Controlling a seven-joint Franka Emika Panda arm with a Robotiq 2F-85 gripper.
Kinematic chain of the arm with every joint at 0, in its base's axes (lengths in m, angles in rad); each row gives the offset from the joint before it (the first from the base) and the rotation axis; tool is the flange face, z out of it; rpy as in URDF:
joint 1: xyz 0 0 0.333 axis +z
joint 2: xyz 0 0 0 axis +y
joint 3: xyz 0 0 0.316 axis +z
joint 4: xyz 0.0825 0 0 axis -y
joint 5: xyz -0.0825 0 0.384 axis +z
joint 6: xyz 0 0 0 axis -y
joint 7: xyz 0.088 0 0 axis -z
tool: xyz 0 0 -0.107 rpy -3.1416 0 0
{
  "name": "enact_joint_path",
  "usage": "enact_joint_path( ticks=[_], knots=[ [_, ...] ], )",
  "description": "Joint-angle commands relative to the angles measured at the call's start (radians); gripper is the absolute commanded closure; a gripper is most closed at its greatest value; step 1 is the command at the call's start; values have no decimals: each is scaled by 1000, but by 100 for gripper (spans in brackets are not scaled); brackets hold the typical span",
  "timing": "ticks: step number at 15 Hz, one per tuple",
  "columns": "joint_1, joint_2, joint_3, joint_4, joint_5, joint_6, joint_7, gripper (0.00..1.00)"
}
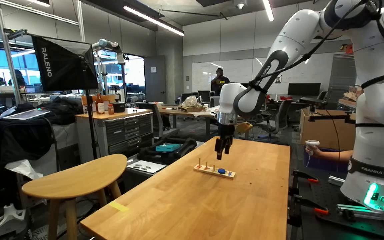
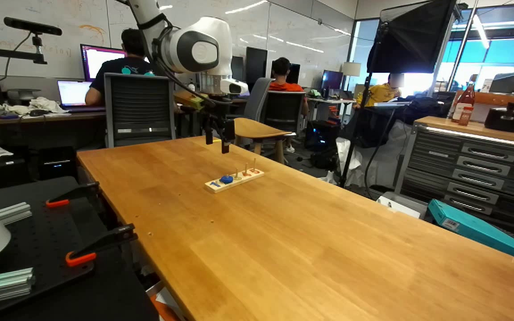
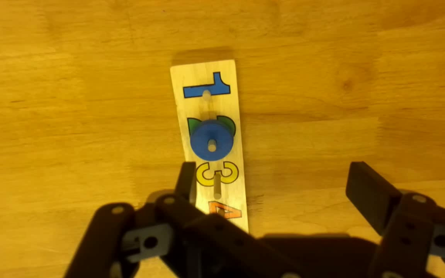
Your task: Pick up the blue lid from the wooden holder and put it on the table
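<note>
The wooden holder (image 1: 208,171) is a pale strip with pegs and coloured numbers, lying on the table (image 1: 178,213). It also shows in an exterior view (image 2: 241,180) and in the wrist view (image 3: 232,193). The round blue lid (image 1: 221,171) sits on the peg at the number 2, also seen in the wrist view (image 3: 203,144). My gripper (image 1: 223,154) is open and empty, above the table and holder, touching neither. In the wrist view the jaws (image 3: 274,179) are wide apart. The left finger overlaps the holder's left edge, and the lid lies ahead and left of the jaws' middle.
Upright bare pegs stand on the holder at the other numbers. A stool with a rounded top (image 1: 75,176) stands beside the table. Black clamps with orange ends (image 2: 80,258) are along the table's edge by the robot base. A person's hand (image 1: 313,151) holds a white controller.
</note>
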Motion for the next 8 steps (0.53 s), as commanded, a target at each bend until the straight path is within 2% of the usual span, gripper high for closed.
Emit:
enact_joint_path(
  ticks=[1,8],
  knots=[
    [39,103,-40,77,-19,54,19,0],
    [73,200,-93,117,-26,98,19,0]
  ],
)
